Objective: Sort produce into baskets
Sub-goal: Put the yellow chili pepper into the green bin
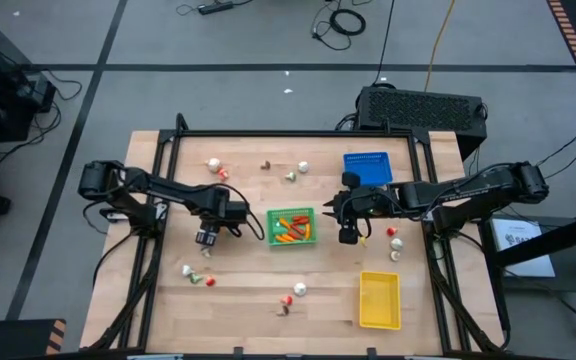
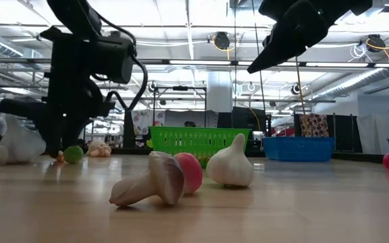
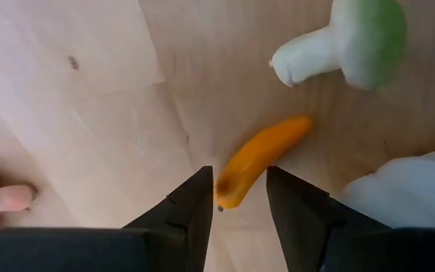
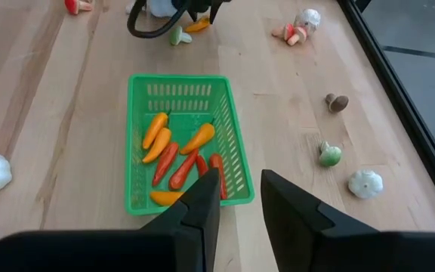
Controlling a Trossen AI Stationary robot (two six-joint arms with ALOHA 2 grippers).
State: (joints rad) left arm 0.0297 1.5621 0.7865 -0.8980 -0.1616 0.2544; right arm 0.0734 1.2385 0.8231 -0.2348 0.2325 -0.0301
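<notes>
A small orange produce piece (image 3: 261,155) lies flat on the wooden table. My left gripper (image 3: 239,180) points down over it and is open, one finger on each side of the piece's end (image 3: 229,195). Close by lie a green-capped white piece (image 3: 350,41) and a white piece (image 3: 410,189). The green basket (image 1: 292,227) at mid-table holds several orange and red pieces (image 4: 180,155). My right gripper (image 4: 236,181) hovers open and holds nothing, above the table by the basket's right side. The blue basket (image 1: 367,168) stands at the far right, the yellow basket (image 1: 379,299) at the near right. My left gripper comes from above with its fingers (image 3: 195,200) on either side of the orange piece's end, across its length. The piece lies on the table. Whether the fingers touch it, I cannot tell.
Loose produce is scattered over the table: pieces at the far side (image 1: 215,167) (image 1: 296,172), near the front (image 1: 293,293) (image 1: 196,275), and right of my right gripper (image 1: 393,240). A mushroom (image 2: 150,185) and garlic (image 2: 229,165) lie nearest the low camera. A black frame (image 1: 298,133) borders the table.
</notes>
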